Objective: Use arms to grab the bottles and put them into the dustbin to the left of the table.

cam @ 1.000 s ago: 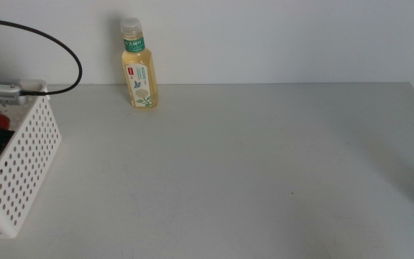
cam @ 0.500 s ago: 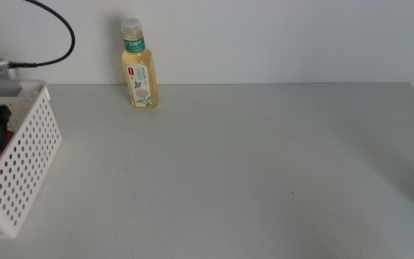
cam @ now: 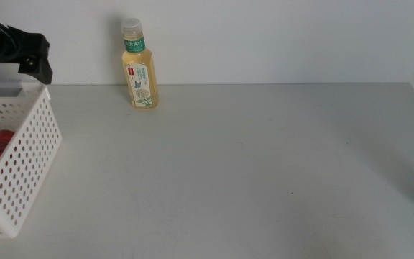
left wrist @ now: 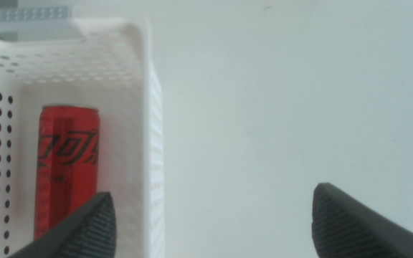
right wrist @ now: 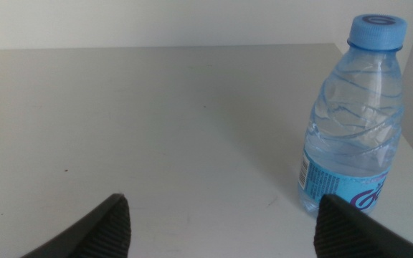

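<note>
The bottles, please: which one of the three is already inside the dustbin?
The red soda can: it lies on its side in the white dustbin. The yellow tea bottle and the clear water bottle stand upright on the table.

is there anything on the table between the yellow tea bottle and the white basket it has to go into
Nothing visible. The tea bottle stands upright at the table's far edge, and only bare tabletop lies between it and the dustbin. The open left gripper hovers above the bin.

A plain white wall [cam: 279, 36] rises directly behind the far edge of the work surface, without windows, marks or fittings. Lighting is soft and even, casting only faint shadows. At the right, the surface ends in a straight edge; what lies beyond it cannot be made out.
</note>
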You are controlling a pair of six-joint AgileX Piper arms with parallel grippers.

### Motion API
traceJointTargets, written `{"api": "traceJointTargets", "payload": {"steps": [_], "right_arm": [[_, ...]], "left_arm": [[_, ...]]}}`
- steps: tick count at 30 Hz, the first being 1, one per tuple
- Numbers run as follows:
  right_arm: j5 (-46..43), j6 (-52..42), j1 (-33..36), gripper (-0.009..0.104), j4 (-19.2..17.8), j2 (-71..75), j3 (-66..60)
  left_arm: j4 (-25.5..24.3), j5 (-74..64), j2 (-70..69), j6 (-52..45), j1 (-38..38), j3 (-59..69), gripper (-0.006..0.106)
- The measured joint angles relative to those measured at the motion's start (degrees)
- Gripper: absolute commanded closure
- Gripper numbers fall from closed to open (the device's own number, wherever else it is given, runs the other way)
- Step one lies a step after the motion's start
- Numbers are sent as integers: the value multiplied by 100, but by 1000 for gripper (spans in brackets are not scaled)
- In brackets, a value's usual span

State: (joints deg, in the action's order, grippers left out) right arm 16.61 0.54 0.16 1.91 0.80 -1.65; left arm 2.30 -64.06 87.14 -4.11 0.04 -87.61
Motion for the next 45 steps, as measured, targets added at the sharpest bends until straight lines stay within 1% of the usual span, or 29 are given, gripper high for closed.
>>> {"api": "traceJointTargets", "payload": {"steps": [7,9,12,16,18,21,24,31,34,36,40,42,43,45], "right_arm": [[0,0,0,30,0,0,0],[0,0,0,30,0,0,0],[0,0,0,30,0,0,0],[0,0,0,30,0,0,0],[0,0,0,30,0,0,0],[0,0,0,30,0,0,0],[0,0,0,30,0,0,0],[0,0,0,30,0,0,0],[0,0,0,30,0,0,0],[0,0,0,30,0,0,0],[0,0,0,30,0,0,0],[0,0,0,30,0,0,0],[0,0,0,30,0,0,0],[0,0,0,30,0,0,0]], "left_arm": [[-149,-71,-488,150,-792,0,7],[-295,-22,-656,362,-1031,44,7],[-790,351,-1016,933,-1539,368,7],[-1574,1309,-1633,1753,-2181,1262,7],[-1855,1926,-1930,2147,-2371,1767,7],[-2049,2792,-2370,2598,-2467,2597,7],[-2077,3661,-2687,2729,-2455,3444,7],[-1641,5679,-3003,2728,-2334,5054,7],[-1381,6370,-3003,2464,-2334,5646,7],[-1021,6728,-3003,2081,-2334,5923,7],[121,7464,-3003,874,-2334,6345,7],[599,7750,-3003,321,-2334,6465,7],[755,7874,-3003,143,-2334,6513,7],[907,8038,-3003,-21,-2334,6589,7]]}}
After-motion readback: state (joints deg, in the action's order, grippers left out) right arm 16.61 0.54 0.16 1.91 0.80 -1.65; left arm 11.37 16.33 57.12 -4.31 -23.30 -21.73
